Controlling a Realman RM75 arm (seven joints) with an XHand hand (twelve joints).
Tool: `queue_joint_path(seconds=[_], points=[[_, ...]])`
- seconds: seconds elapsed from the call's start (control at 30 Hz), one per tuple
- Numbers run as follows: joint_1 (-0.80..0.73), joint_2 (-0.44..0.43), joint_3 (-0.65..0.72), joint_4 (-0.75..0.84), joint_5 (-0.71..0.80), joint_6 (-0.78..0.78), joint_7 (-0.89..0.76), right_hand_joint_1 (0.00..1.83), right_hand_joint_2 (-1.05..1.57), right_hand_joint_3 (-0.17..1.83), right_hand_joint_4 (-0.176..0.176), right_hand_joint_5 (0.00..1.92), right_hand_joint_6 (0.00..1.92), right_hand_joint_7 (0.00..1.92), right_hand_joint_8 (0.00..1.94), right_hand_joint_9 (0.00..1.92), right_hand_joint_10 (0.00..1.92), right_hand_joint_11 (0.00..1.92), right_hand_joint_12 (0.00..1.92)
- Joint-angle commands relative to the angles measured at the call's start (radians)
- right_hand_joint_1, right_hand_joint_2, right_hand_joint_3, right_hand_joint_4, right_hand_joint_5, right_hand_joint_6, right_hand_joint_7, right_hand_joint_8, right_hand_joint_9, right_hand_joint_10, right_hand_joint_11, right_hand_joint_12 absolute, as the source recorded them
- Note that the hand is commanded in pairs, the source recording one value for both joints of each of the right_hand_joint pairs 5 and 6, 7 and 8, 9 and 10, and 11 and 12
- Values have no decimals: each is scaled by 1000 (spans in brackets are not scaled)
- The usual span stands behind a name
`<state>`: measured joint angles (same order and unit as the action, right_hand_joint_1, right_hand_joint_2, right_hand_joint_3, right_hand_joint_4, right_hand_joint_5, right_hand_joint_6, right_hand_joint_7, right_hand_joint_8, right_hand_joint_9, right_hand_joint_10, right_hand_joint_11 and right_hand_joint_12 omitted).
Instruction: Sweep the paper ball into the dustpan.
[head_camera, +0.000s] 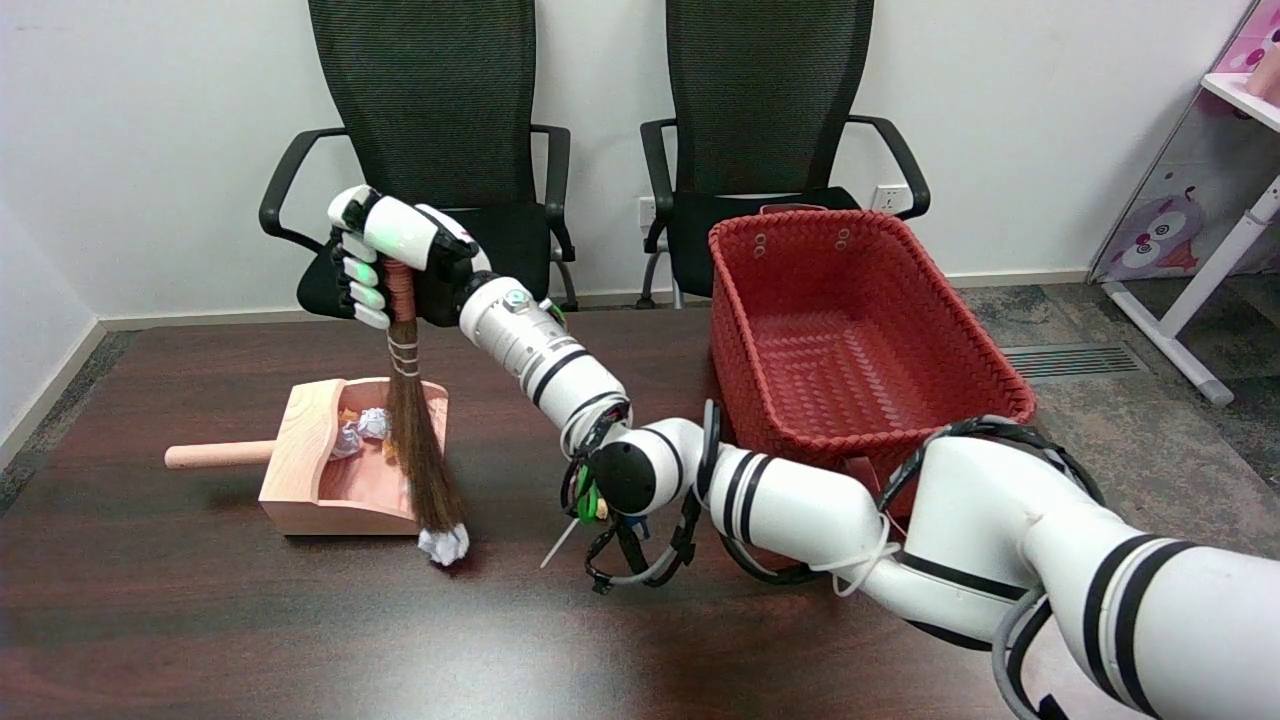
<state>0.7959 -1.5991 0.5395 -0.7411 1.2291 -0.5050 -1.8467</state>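
Right hand (385, 262) up high over the table's left side, fingers wrapped tight round the bound handle of a small brown bristle whisk broom (415, 440). Broom hanging nearly upright, head down, tips splayed just at the table.

Crumpled white paper ball (444, 545) sitting on the dark wood tabletop (200, 620) right under the bristle tips, touching or all but touching them, hard to call from here. Ball just outside the front right corner of the pale pink wooden dustpan (300, 470), on the near side of it. Pan's mouth opening toward the picture's right, its round handle poking out to the left. Some crumpled scraps (362, 428) already lying inside the pan.

So: ball straight below the hand, down the broom's long axis, with the pan's mouth just up and left of it. Probably a short flick away from the camera and leftward to carry it in.

Glossy dark table, red woven plastic basket (850, 330) on its far right, two black mesh office chairs (440, 120) against a white wall behind.
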Motion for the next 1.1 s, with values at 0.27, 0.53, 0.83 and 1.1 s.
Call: queue_joint_path(seconds=[0.27,0.53,0.83,1.1], points=[[56,31,-50,-51,52,-70,63,796,1121,1407,16,1920,1920,1920,1920,1920,1920,1920,1920],[6,148,-37,-279,-3,-58,-65,780,1204,1361,15,1920,1920,1920,1920,1920,1920,1920,1920],[-245,299,131,-749,99,33,-714,720,1571,1456,54,1920,1920,1920,1920,1920,1920,1920,1920],[-505,333,194,-952,32,-152,-714,754,1571,1572,65,1920,1920,1920,1920,1920,1920,1920,1920]])
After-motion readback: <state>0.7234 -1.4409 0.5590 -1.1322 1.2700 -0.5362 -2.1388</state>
